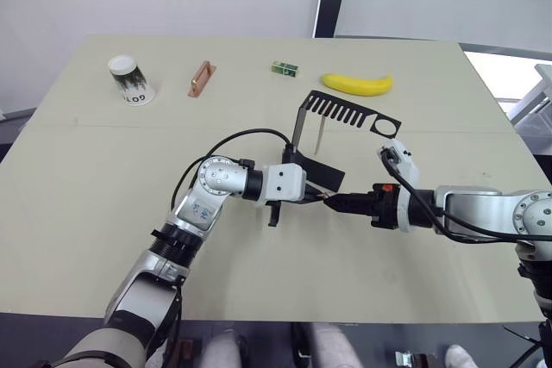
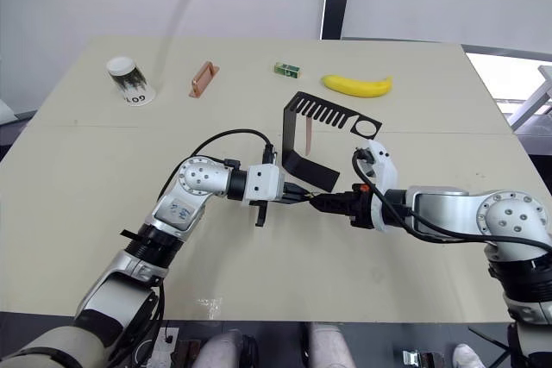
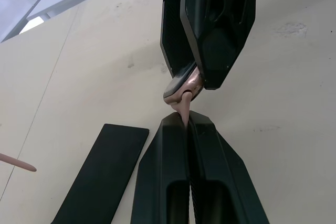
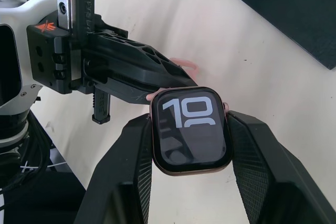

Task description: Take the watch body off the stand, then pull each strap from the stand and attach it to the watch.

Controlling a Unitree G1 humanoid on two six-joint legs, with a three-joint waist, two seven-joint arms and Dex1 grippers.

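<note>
- So the watch body (image 4: 191, 129) sits squeezed between the two black fingers of the right gripper (image 4: 191, 145), screen up, big white digits on glossy black glass, rounded-square case with a rose-gold rim.
- The left gripper (image 3: 187, 129) comes at it nose to nose from the robot's left, fingers clamped tight on a pink strap (image 3: 184, 109); just a short soft stub pokes out past the tips.
- That stub touches the edge of the watch body, right at the curved copper-coloured side, as seen in the left wrist view.
- In the head views both grippers meet just in front of the stand (image 1: 345, 114), over the table (image 1: 103, 187), close to the stand's flat base.
- The stand is matte black sheet metal: flat base plate, thin upright, comb-toothed arm ending in a round hole.
- The second strap (image 2: 307, 136) hangs down from the comb arm, thin and salmon pink.
- Gripper fingers are hard black plastic with ribbed pads and hollow cut-outs.
- Further back on the pale, smooth table: a banana (image 1: 357, 84), a small green block (image 1: 283, 67), a copper bar (image 1: 201, 77) and a paper cup (image 1: 130, 79), all well apart from the grippers.
</note>
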